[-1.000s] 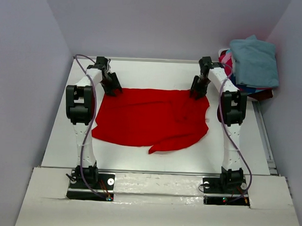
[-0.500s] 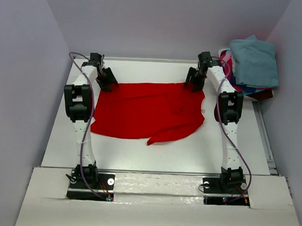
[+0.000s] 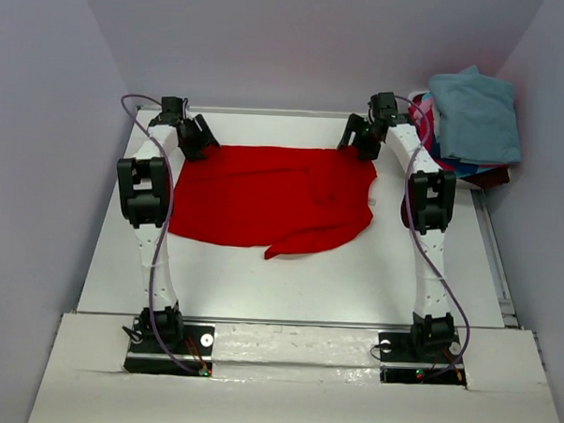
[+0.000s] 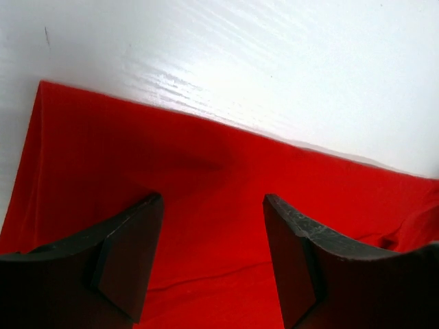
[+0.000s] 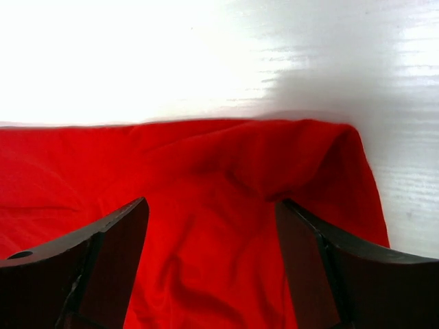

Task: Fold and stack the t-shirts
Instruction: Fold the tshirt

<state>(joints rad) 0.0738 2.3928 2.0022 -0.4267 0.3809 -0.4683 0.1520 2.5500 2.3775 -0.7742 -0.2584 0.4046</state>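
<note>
Top external | red t-shirt (image 3: 269,197) is lying flat on the table (image 3: 260,285), long axis running left to right, close to the far edge | left gripper (image 3: 195,140) and right gripper (image 3: 358,140) are hovering spread over its far corners, gripping nothing.

Robotics lab test cell: a white table (image 3: 288,287) boxed in by bare grey walls (image 3: 299,44), a left arm (image 3: 147,192) and right arm (image 3: 430,204) bolted along its 6 o'clock edge, loose cables (image 3: 137,97) trailing, a heap of t-shirts (image 3: 473,117) at 2 o'clock.
</note>
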